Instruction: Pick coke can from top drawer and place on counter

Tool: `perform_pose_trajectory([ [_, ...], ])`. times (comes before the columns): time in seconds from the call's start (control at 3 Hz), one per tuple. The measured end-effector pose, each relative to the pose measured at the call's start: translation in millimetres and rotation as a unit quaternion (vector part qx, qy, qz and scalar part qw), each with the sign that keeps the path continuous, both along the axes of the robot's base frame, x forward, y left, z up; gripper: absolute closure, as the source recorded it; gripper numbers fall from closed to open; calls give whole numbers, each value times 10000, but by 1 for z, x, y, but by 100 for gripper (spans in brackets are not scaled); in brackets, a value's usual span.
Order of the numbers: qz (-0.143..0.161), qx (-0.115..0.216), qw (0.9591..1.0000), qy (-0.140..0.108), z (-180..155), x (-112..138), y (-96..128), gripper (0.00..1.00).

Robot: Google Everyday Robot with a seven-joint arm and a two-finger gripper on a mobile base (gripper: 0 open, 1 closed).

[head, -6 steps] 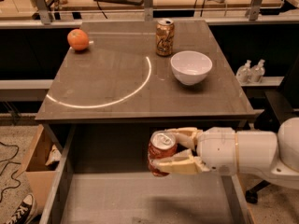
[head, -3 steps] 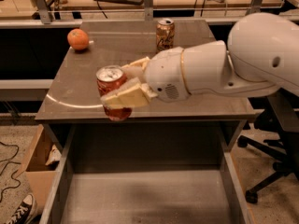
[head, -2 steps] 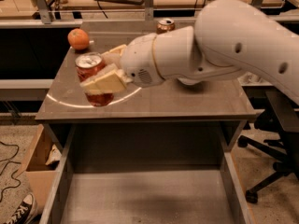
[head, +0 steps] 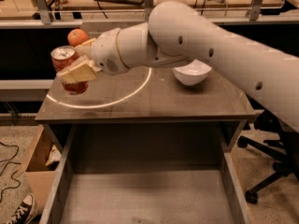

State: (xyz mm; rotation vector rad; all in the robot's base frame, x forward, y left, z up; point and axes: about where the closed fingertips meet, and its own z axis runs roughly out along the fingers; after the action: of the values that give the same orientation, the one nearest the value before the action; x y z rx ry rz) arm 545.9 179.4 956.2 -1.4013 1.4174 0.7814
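My gripper (head: 78,62) is shut on the red coke can (head: 67,71) and holds it upright just above the left part of the counter (head: 154,101), by the white arc. The can's silver top shows above the fingers (head: 79,71). The top drawer (head: 145,190) stands pulled open below the counter's front edge, with nothing showing on its grey floor. My white arm reaches in from the right across the counter.
A white bowl (head: 191,73) sits on the counter's right half. An orange (head: 77,36) lies at the back left, behind the gripper. A cardboard box (head: 37,169) stands on the floor at the left, an office chair base (head: 266,171) at the right.
The gripper has carried the coke can up out of the drawer and leftward over the counter. The gold-tan can at the back is now hidden behind the arm.
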Motion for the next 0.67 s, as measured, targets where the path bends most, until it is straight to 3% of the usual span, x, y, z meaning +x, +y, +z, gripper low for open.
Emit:
perform_pose_trajectory([
  [0.33, 215, 92, 9997, 75, -20, 17, 28, 100],
  [0.67, 318, -25, 9994, 127, -41, 29, 47, 100],
])
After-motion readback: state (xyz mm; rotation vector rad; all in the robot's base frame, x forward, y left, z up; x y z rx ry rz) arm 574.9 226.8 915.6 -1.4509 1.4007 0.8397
